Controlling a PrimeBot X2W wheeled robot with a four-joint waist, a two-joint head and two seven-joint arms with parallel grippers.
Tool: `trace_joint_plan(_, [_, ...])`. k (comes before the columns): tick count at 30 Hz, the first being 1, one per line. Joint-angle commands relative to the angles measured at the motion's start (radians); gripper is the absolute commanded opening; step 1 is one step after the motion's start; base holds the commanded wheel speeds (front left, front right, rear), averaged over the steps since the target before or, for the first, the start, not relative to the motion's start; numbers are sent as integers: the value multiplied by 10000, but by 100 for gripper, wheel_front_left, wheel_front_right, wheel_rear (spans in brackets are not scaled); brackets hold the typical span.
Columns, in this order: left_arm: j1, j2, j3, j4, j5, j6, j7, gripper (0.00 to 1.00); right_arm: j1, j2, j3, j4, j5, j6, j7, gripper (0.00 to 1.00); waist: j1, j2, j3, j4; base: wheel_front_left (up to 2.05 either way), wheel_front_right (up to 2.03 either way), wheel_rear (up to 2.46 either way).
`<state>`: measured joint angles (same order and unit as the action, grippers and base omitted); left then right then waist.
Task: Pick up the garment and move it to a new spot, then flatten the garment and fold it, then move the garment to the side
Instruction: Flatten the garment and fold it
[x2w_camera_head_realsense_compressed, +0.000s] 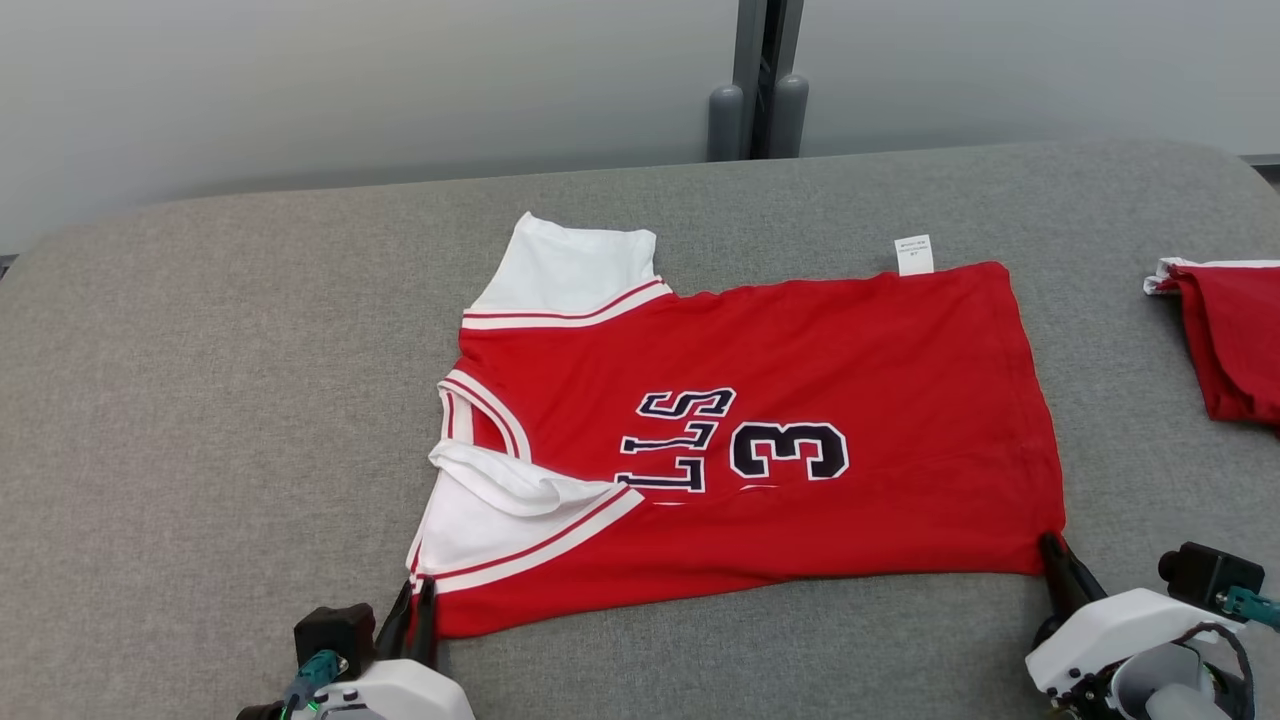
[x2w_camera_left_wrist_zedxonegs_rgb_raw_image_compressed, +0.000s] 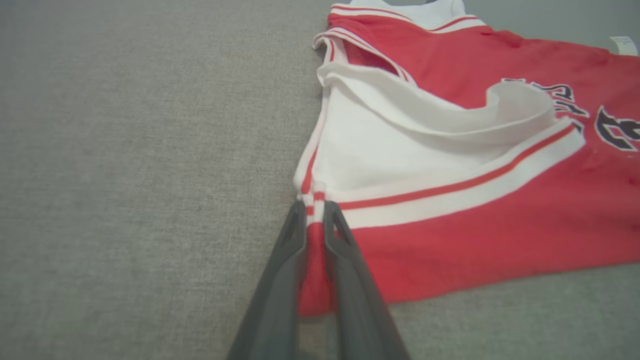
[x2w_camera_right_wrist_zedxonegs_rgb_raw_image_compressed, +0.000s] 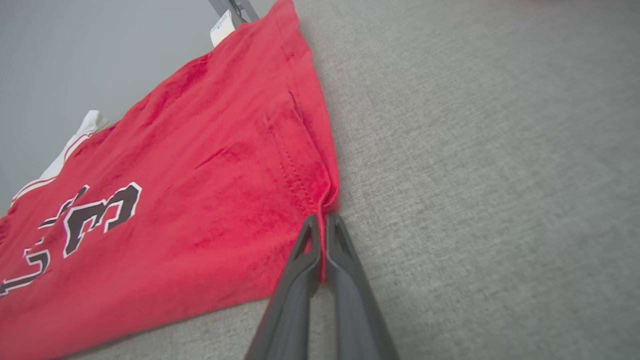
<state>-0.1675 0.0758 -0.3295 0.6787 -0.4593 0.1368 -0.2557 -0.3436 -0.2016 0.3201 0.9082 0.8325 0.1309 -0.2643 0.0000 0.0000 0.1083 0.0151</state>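
The garment (x2w_camera_head_realsense_compressed: 880, 360) is lying spread on the table (x2w_camera_head_realsense_compressed: 200, 400) just in front of the dark post (x2w_camera_head_realsense_compressed: 765, 60) — the near side is already folded over the front. The left gripper (x2w_camera_head_realsense_compressed: 416, 592) and the right gripper (x2w_camera_head_realsense_compressed: 1052, 548) are each clamping a corner of its edge farthest from the post (shoulder and hem); next, both likely need to straighten that edge and let go.

White wrist shells (x2w_camera_head_realsense_compressed: 1110, 625), black camera blocks (x2w_camera_head_realsense_compressed: 1205, 572), teal connectors (x2w_camera_head_realsense_compressed: 320, 665); left tool (x2w_camera_head_realsense_compressed: 417, 590), right tool (x2w_camera_head_realsense_compressed: 1050, 546): dark-grey fingers (x2w_camera_left_wrist_zedxonegs_rgb_raw_image_compressed: 280, 280).
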Motion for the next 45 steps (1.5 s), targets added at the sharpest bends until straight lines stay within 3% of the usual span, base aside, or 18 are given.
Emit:
trace_joint_plan(1, [9, 82, -12, 40, 36, -42, 24, 0, 72, -141, 32, -57, 93, -4, 7, 0, 0, 0, -75, -34, 0, 0, 0])
trace_joint_plan(19, [1077, 1276, -465, -1207, 286, -214, 839, 0, 1051, -828, 397, -1184, 673, -6, 133, 0, 0, 0, -681, -526, 0, 0, 0])
trace_joint_plan(32, [2983, 2506, -763, -4519, 300, 76, 2459, 0, 2219, -1355, 614, -2688, 1006, -6, 1480, 0, 0, 0, -851, -919, 0, 0, 0])
trace_joint_plan(45, [4487, 3253, -838, -7323, 1, 490, 3874, 0, 3462, -1690, -323, -4300, 1001, -4, 2420, 0, 0, 0, -609, -906, 0, 0, 0])
